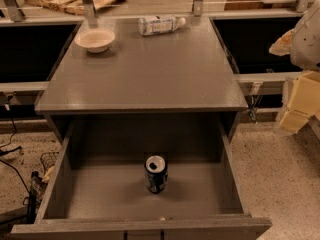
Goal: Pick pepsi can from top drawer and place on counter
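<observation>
The pepsi can [156, 174] stands upright on the floor of the open top drawer [100, 194], near the middle and a little toward the back, with its silver top facing up. The counter [145, 69] is the flat grey cabinet top directly above and behind the drawer. My gripper [296, 106] hangs at the right edge of the view, outside the cabinet and level with the counter's front right corner. It is well away from the can and holds nothing that I can see.
A shallow white bowl [95, 39] sits at the counter's back left. A clear plastic bottle [160, 25] with a white label lies on its side at the back. Black recesses flank the cabinet. Cables and a small wire basket [47, 160] lie on the floor at left.
</observation>
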Robot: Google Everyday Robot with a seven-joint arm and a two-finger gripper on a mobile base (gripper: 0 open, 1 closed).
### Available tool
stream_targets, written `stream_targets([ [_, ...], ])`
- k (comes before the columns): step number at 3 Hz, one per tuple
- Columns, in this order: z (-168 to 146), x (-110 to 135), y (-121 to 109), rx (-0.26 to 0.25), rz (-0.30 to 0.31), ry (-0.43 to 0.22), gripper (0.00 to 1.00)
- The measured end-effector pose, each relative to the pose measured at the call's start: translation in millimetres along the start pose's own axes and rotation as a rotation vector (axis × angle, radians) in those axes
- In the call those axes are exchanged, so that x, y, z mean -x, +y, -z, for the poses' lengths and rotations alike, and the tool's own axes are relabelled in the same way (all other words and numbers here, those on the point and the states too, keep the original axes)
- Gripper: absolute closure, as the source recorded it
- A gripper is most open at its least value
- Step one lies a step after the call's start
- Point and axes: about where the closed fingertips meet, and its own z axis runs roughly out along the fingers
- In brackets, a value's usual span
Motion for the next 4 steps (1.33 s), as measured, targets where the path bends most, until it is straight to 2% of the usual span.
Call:
stream_targets([
  [1,0.0,0.0,0.0,0.0,0.0,0.0,0.0],
  [4,-6.0,-15.4,-3.4,0.075,-0.032,-0.109,0.0],
])
